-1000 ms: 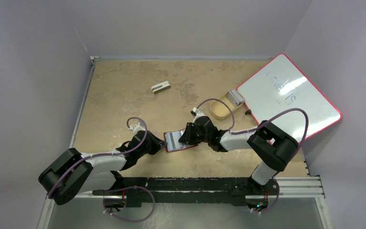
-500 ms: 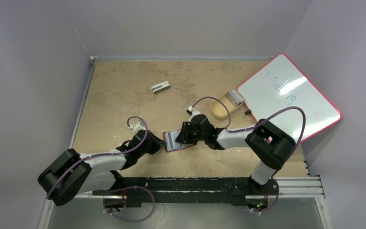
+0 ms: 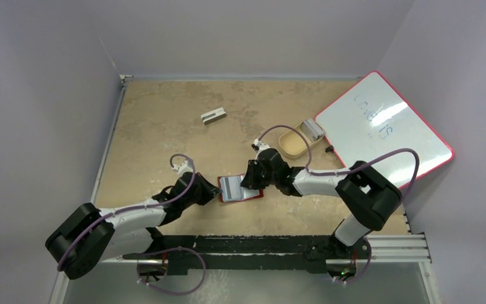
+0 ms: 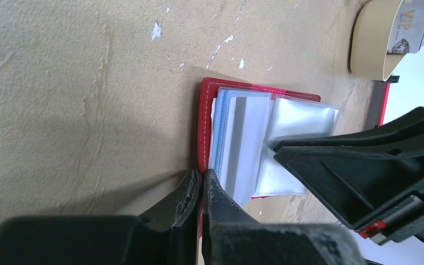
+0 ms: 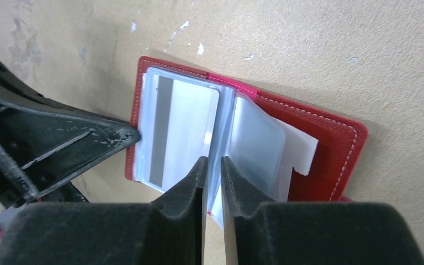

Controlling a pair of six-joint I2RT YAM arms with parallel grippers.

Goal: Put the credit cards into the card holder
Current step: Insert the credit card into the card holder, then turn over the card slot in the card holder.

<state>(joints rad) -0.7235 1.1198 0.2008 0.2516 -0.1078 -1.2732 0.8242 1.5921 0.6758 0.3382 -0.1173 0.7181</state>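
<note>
Hidden: in the top view the right arm covers the right half of the card holder (image 3: 237,189); the right page's clear sleeves look blank, and I cannot tell if a card sits behind them.
Cut off: the left wrist view clips the cards in the tray (image 4: 414,25) at the frame edge, so their count is unclear.
Hard to read: the writing on the whiteboard (image 3: 386,126) is faint.
Card holder position: lies open and face up on the surface (image 3: 164,126), near the middle, between the two tools.
Long axis: the opened holder runs left to right, with its fold pointing away from the arm bases.
Filled sleeve: a pale card with a grey stripe (image 5: 179,130) sits in the left page, stripe parallel to the fold.
Left tool (image 4: 201,182): fingers pressed together on the holder's red left edge.
Right tool (image 5: 212,165): fingers almost together, a thin slit between them, over the fold of the sleeves; I cannot tell whether a sleeve is pinched.
Around: tan oval tray (image 3: 289,147) beside the whiteboard; small grey-white block (image 3: 213,116) farther back, well apart.
</note>
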